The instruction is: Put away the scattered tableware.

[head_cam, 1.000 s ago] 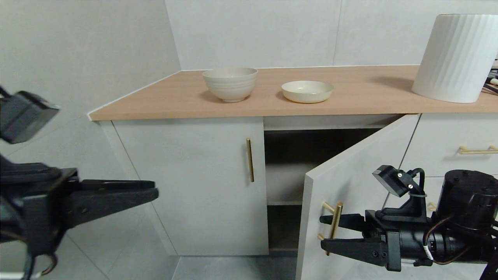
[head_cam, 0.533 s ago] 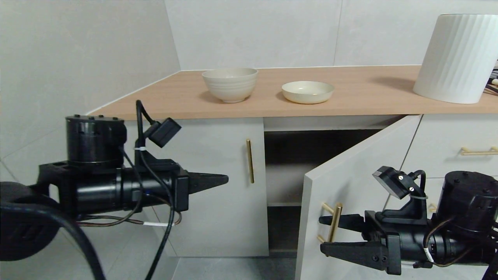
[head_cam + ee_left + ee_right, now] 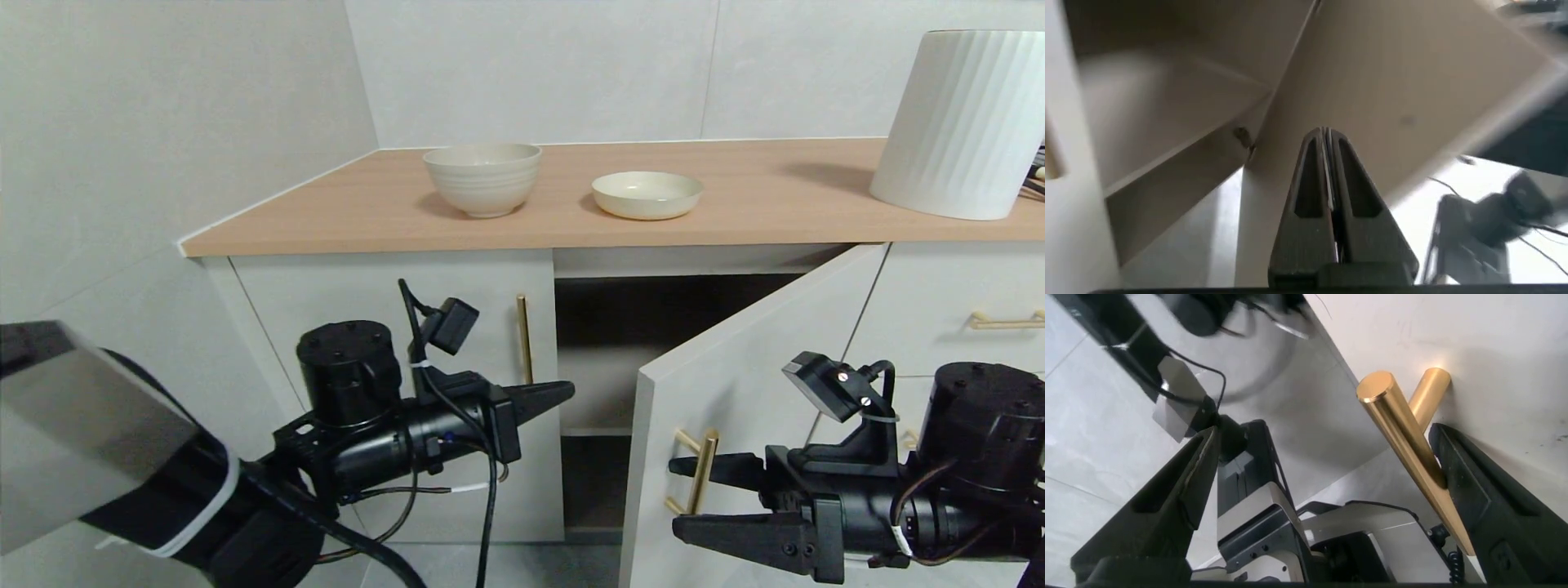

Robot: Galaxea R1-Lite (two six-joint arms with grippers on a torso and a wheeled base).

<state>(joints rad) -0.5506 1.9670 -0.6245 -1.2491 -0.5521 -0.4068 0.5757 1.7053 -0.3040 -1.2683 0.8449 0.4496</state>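
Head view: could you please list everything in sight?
bowl: one, beige, counter's left part
dish: one, cream, right of the bowl
container: one, white, ribbed, counter's right end
counter: one, wood-brown, above the doors
shut door: one, pale grey, left
open door: one, pale grey, right
door handles: two, gold, one per door
drawer handles: two, gold, right
left gripper: one, black, shut, by the cabinet opening
right gripper: one, black, open around the open door's handle

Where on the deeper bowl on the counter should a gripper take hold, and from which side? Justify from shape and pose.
Probably the front rim of the bowl, coming from above with one of the fingers inside and one outside. It stands upright with its mouth open. Its wall looks thin, and its rounded body looks too wide to span.
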